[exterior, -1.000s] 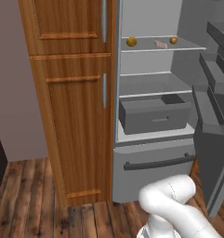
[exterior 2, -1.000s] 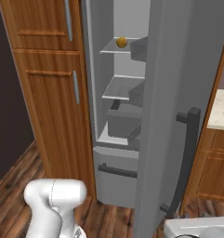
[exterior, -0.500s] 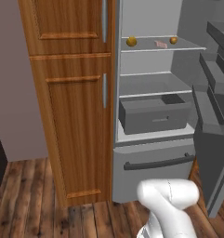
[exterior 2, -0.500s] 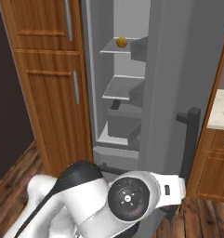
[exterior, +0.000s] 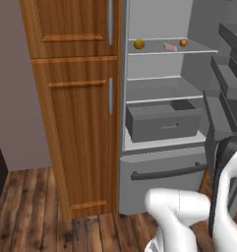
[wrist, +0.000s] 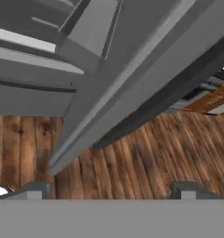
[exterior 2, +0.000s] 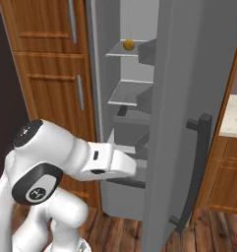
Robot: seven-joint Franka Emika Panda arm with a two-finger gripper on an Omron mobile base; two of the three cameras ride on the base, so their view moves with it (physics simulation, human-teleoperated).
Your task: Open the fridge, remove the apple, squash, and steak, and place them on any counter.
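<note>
Grey fridge [exterior: 159,162] is standing open, door already swung wide; the arm is rising from its tucked pose, tool [wrist: 108,188] open and empty, while squash [exterior: 138,44], steak [exterior: 170,47] and apple [exterior: 183,43] are waiting along the top shelf [exterior: 203,48] edge

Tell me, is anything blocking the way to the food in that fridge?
Nothing visible does. The fridge door stands open, and the squash, steak and apple lie bare on the top shelf. The open gripper is low, by the door's bottom edge.
</note>
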